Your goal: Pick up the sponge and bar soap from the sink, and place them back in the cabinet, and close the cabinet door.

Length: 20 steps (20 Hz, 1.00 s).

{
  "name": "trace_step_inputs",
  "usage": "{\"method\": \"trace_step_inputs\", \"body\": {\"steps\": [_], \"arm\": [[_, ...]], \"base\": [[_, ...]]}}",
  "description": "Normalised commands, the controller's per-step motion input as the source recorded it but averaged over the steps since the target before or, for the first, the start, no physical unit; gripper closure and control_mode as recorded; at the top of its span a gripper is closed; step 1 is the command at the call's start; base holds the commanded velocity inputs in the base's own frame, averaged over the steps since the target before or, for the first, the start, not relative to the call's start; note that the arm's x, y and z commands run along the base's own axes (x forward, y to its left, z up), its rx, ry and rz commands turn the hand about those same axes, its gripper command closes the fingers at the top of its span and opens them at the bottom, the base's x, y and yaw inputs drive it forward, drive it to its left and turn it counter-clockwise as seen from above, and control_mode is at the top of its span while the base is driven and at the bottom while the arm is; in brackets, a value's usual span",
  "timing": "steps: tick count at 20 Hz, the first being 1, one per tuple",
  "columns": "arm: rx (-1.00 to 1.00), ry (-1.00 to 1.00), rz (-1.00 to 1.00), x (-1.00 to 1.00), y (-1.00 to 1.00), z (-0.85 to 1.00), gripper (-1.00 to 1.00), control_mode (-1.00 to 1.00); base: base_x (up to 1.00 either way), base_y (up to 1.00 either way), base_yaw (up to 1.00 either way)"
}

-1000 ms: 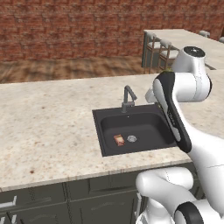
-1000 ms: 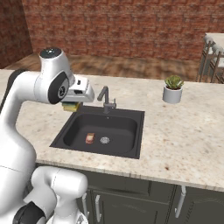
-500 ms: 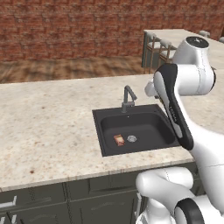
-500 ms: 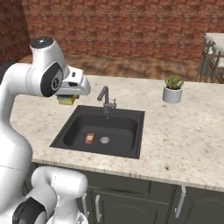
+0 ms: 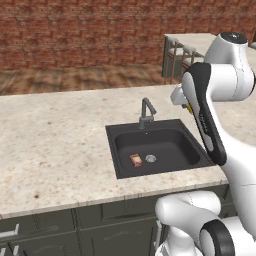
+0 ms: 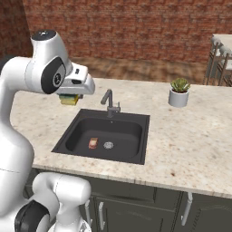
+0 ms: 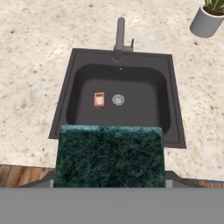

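The sponge (image 7: 109,155) is held high above the counter with my gripper (image 6: 71,94) shut on it. Its dark green face fills the lower hand view, and its yellow body (image 6: 68,100) hangs under the hand, left of the sink. A sliver of yellow (image 5: 190,106) shows beside the arm in the left base view. The bar soap (image 5: 135,160) (image 6: 93,143) (image 7: 99,99) lies flat on the floor of the dark sink (image 5: 170,145) (image 6: 124,131) (image 7: 140,100), just beside the drain. The cabinet and its door are in view.
A grey faucet (image 6: 109,102) (image 5: 145,112) stands at the sink's back rim. A round drain (image 7: 118,99) sits mid-basin. A potted plant (image 6: 178,93) is on the counter to the right. Chairs (image 5: 177,55) stand behind the counter. Drawers and doors run below the counter front.
The arm has risen and swung away from the faucet, carrying the sponge higher and off to the side of the sink. The soap has not moved.
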Motion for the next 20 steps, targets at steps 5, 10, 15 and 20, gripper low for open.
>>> {"method": "trace_step_inputs", "body": {"steps": [5,10,15,20], "arm": [[0.0,0.0,0.0,-0.05,-0.01,0.0,1.0,1.0],[0.0,0.0,0.0,0.0,0.0,0.0,1.0,1.0],[0.0,0.0,0.0,0.0,0.0,0.0,1.0,1.0],[0.0,0.0,0.0,0.0,0.0,0.0,1.0,1.0]], "base": [[-0.33,-0.09,0.0],[-0.58,-0.13,-0.13],[-0.51,-0.21,-0.3],[-0.31,-0.26,-0.45]]}}
